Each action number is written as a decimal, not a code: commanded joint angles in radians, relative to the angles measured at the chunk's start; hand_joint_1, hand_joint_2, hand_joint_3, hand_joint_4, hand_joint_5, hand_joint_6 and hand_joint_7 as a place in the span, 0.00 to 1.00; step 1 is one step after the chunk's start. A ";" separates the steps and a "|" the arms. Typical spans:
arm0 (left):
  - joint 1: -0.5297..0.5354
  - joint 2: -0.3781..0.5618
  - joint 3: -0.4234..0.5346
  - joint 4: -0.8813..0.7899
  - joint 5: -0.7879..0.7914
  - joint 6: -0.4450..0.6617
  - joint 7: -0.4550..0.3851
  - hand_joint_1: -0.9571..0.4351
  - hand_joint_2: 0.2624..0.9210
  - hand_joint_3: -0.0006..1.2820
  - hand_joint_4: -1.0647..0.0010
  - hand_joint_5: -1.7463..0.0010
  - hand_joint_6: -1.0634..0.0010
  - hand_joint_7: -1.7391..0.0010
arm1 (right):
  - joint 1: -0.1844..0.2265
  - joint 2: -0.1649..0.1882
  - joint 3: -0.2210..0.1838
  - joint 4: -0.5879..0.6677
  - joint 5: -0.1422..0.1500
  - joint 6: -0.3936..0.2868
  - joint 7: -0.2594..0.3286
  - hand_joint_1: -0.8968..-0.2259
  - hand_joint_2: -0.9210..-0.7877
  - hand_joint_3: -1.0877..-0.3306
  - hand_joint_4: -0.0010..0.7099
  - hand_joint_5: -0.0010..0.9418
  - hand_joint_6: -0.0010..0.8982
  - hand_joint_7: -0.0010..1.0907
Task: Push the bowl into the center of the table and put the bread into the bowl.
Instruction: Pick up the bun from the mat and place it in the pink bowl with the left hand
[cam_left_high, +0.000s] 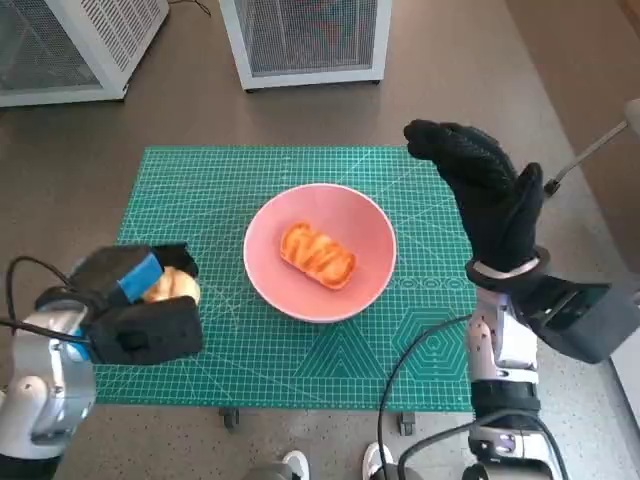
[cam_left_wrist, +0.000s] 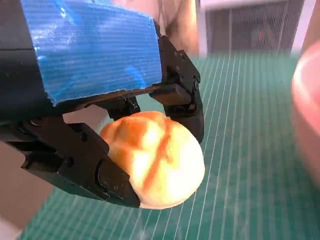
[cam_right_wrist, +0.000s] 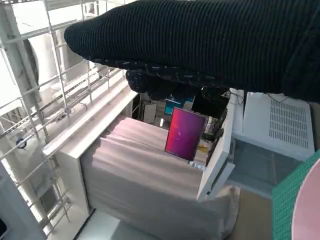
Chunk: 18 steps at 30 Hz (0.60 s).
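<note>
A pink bowl (cam_left_high: 368, 235) sits near the middle of the green cutting mat (cam_left_high: 220, 190) with one glazed pastry (cam_left_high: 317, 254) lying inside it. At the mat's left edge my left hand (cam_left_high: 135, 290) grips a round golden bread roll (cam_left_wrist: 155, 157) between its black fingers (cam_left_wrist: 75, 160); the roll (cam_left_high: 172, 287) peeks out beside the blue tape. My right hand (cam_left_high: 485, 190), in the black glove (cam_right_wrist: 200, 45), hangs above the mat's right side with fingers extended and holds nothing. The bowl's rim (cam_left_wrist: 306, 100) shows blurred in the left wrist view.
Two white slatted units (cam_left_high: 305, 40) stand on the floor beyond the table. A metal stand (cam_left_high: 590, 150) juts in at the right. Shoes (cam_left_high: 335, 465) of a person show near the front edge. Cables trail from both forearms.
</note>
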<state>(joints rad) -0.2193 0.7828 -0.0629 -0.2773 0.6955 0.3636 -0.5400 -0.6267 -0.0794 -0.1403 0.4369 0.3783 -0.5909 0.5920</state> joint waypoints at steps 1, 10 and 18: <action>-0.050 -0.005 0.041 -0.074 -0.020 0.004 0.001 0.69 1.00 0.03 0.30 0.36 0.39 0.35 | 0.005 -0.006 -0.004 0.019 0.005 0.003 0.011 0.33 0.00 0.42 0.29 0.00 0.13 0.33; -0.134 -0.052 0.024 -0.138 -0.009 -0.008 0.032 0.69 0.98 0.01 0.26 0.39 0.36 0.37 | -0.004 -0.007 -0.006 0.032 0.005 0.001 0.017 0.33 0.00 0.41 0.30 0.00 0.14 0.33; -0.240 -0.087 -0.033 -0.139 0.010 -0.053 0.036 0.69 0.97 0.01 0.23 0.40 0.34 0.38 | -0.007 -0.010 -0.008 0.028 0.009 0.005 0.020 0.34 0.00 0.41 0.29 0.00 0.13 0.33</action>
<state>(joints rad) -0.4043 0.7117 -0.0723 -0.4055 0.6949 0.3327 -0.5143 -0.6346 -0.0808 -0.1470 0.4546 0.3821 -0.5937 0.6013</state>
